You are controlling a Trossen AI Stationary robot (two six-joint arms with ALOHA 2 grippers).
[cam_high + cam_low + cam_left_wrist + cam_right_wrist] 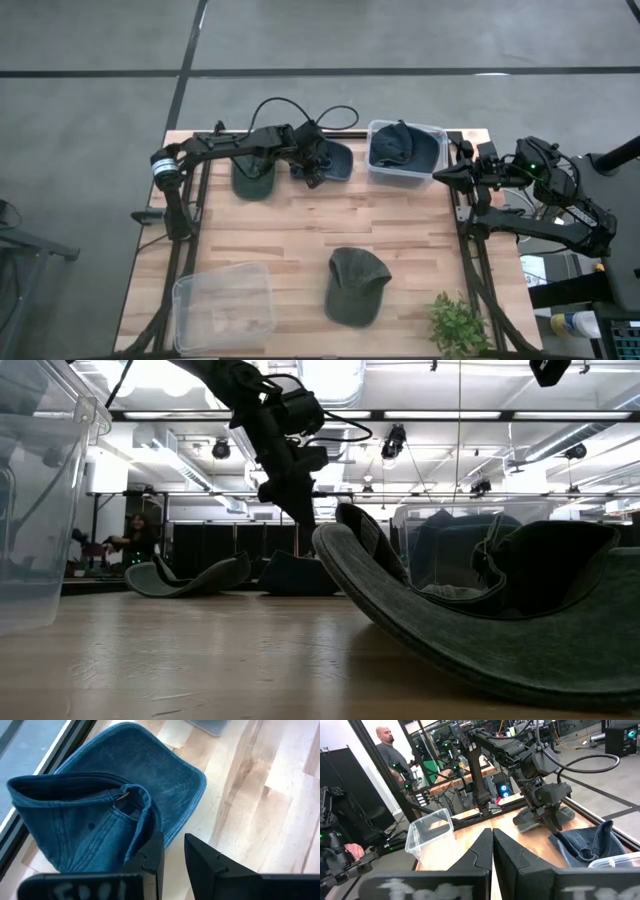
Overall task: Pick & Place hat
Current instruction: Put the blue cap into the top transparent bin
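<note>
1. While the left end effector (172, 855) hovers over the blue hat (107, 815) at the bench's (300, 235) far edge, beside the bin (405, 152), its fingers are part open and empty.
2. Right end effector (492, 850), fingers together, waits just inside the bench's right edge.

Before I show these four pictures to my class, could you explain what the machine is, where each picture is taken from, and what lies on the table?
It is a robot with two dark arms at a wooden table. One picture looks straight down, one looks level across the tabletop, and one comes from each wrist. The left tool sits at a blue cap, part open and empty. The right tool is shut and waits at the table's right edge. Also there: a green cap, another green cap, a clear bin with a blue cap inside, an empty clear bin and a small plant.
</note>
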